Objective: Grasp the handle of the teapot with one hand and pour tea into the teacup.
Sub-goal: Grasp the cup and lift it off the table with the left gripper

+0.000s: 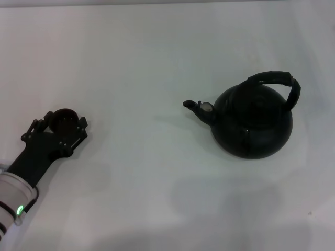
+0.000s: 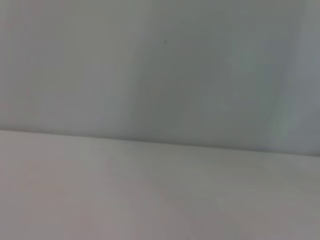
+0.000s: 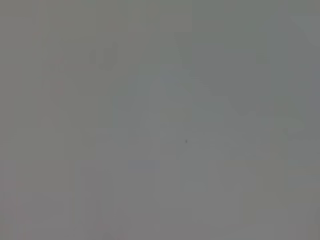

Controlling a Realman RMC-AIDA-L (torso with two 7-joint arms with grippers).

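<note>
The white bench (image 1: pixel 157 52) carries two dark things, set well apart. Toward the robot's right stands the teapot (image 1: pixel 254 125), a round, glossy black pot sitting upright on its base, its short spout (image 1: pixel 198 107) pointing across the bench toward the robot's left side and showing a pale tip. Over its top arches the handle (image 1: pixel 280 82), a thick black hoop with a ribbed surface, leaning toward the pot's far right side; nothing is touching it. On the left side, the left arm reaches in from the near corner, a green light glowing on its pale wrist section, and its black left claw (image 1: pixel 62 124) sits low over the bench. Right at the front of that claw is the teacup (image 1: pixel 64 120), a small round dark cup, lying between the claw's two short fingers (image 1: pixel 82 122). From above, dark on dark, I cannot tell whether the fingers are pressing on the cup or only standing beside it, but they are spread wide. The left wrist view shows just bare bench and a pale wall beyond it. The right claw is nowhere to be seen, and the right wrist view gives only a flat grey field.
</note>
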